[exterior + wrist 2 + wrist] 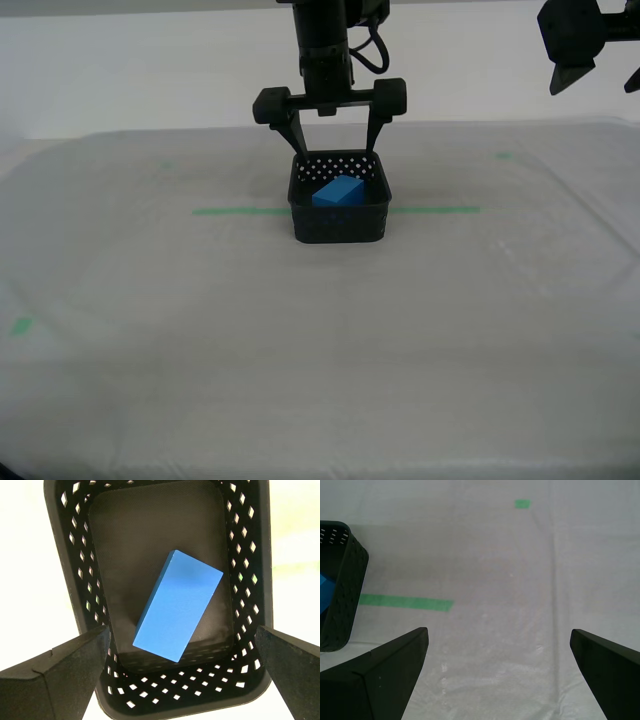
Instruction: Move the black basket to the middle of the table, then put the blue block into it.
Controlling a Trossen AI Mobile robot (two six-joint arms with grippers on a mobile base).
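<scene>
The black basket (340, 225) stands on the green tape line near the middle of the table (300, 350). The blue block (338, 190) lies inside it, flat and askew on the floor (177, 612). My second gripper (336, 150) hangs open and empty just above the basket's rim, one finger to each side of it, with the block below between the fingers (60, 670). My first gripper (600, 78) is open and empty, raised high at the exterior view's right. Its wrist view shows the basket's wall (342, 580) and a sliver of the block (324, 592) to one side.
A thin green tape line (235, 211) runs across the white cloth under the basket and shows in the first wrist view (405, 602). Small green marks lie at the front of the exterior view's left (20, 326) and at the back right (503, 155).
</scene>
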